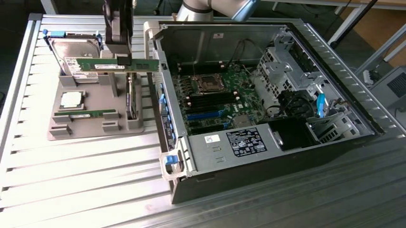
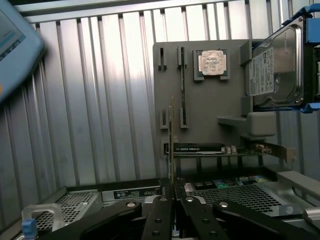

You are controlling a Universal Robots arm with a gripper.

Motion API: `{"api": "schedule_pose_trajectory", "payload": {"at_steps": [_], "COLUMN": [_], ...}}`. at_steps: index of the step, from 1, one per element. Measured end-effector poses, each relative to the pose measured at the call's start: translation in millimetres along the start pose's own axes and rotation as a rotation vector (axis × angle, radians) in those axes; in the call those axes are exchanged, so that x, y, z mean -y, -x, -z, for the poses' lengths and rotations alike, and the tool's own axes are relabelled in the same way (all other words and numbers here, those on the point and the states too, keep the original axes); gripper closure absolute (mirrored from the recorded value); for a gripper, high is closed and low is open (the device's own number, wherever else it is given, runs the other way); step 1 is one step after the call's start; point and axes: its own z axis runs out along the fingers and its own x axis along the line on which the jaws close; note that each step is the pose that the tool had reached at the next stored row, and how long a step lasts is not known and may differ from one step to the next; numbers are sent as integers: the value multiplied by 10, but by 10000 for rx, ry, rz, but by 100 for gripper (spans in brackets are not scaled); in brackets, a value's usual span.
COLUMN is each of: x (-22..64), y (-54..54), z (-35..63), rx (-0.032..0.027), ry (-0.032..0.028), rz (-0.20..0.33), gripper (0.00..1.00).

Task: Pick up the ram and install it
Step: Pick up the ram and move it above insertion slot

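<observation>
The ram (image 1: 108, 65) hangs pinched in the gripper (image 1: 122, 61), clear of the grey tray (image 1: 95, 128) below it, with the open computer case (image 1: 254, 95) off to one side. Such a thin edge grip could let the ram twist or slip. The wrist view shows it edge-on between the fingers (image 2: 159, 215), while the exterior view shows its flat face

The ram (image 1: 101, 65) in the gripper's (image 1: 122, 61) jaws, over the tray (image 1: 89, 126)
Below the jaws the tray holds a second stick (image 1: 85, 114), the processor (image 1: 71, 99) and the expansion card (image 1: 130, 102); the hard drive (image 1: 76, 47) rests at the tray's edge, the computer case (image 1: 209, 40) beside the jaws.
</observation>
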Motion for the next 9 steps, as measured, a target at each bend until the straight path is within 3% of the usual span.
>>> {"api": "schedule_pose_trajectory", "payload": {"at_steps": [9], "x": [150], "y": [15], "z": [4], "rx": [-11], "ry": [-1], "rz": [0], "gripper": [89]}}
